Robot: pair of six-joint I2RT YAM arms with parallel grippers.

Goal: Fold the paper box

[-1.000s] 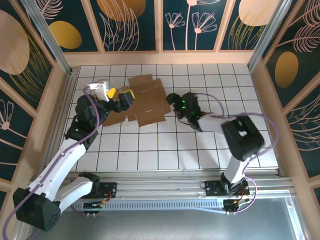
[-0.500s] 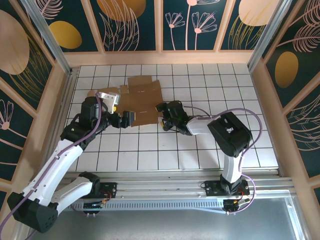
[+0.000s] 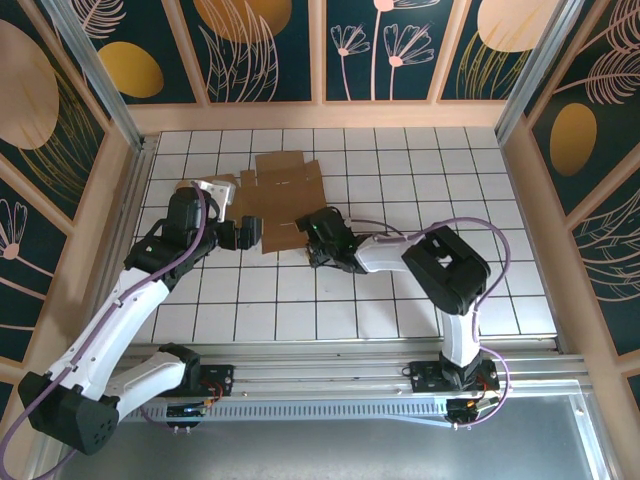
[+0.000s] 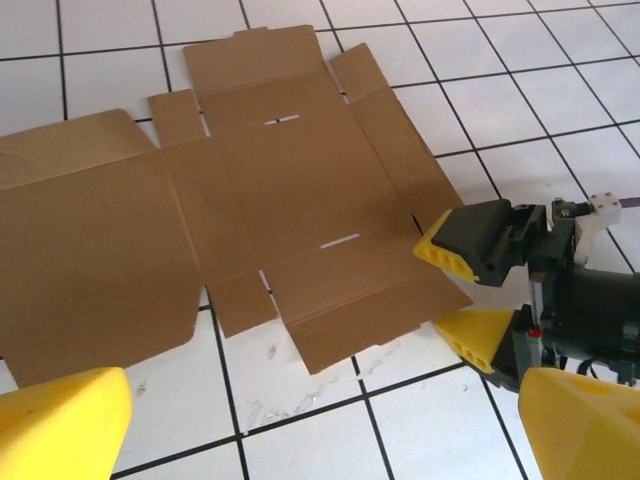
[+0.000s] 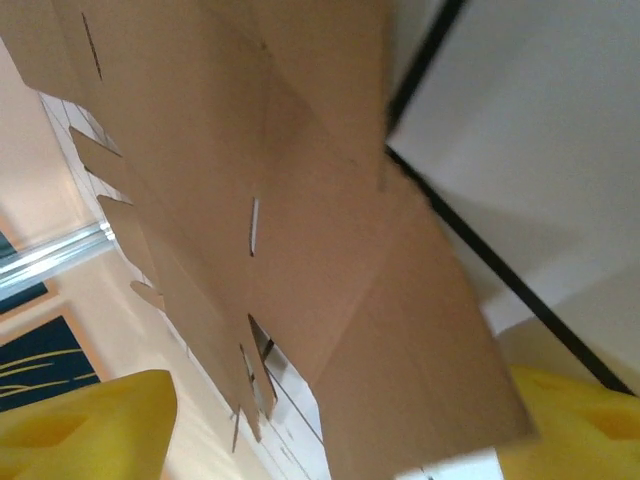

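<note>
Top external view, and the paper box (image 3: 285, 200) is nowhere near a box: it is a plain brown corrugated cardboard sheet, die-cut with flaps and slots, lying flat on the white tiled table (image 3: 400, 290) toward the far left. Both arms reach in at its near edge. The left gripper (image 3: 248, 235) sits at the sheet's near-left corner, and the right gripper (image 3: 314, 240) is low at the near-right corner.

From the left wrist, the left pincer is released. Its yellow fingertips (image 4: 60, 425) are spread wide in the lower corners of the view, with nothing between them but tile and the sheet's near edge beyond. The same view catches the right gripper head-on. It is black-bodied with yellow-tipped fingers (image 4: 450, 250), one lying over the cardboard's right edge and the other on the tile just beside the corner. The jaws stand apart, with the corner of the sheet between them and not pinched.

From the right wrist, the cardboard is very close and blurred, running between the two parted yellow pads (image 5: 90, 420), with a thin slot visible in it.
</note>
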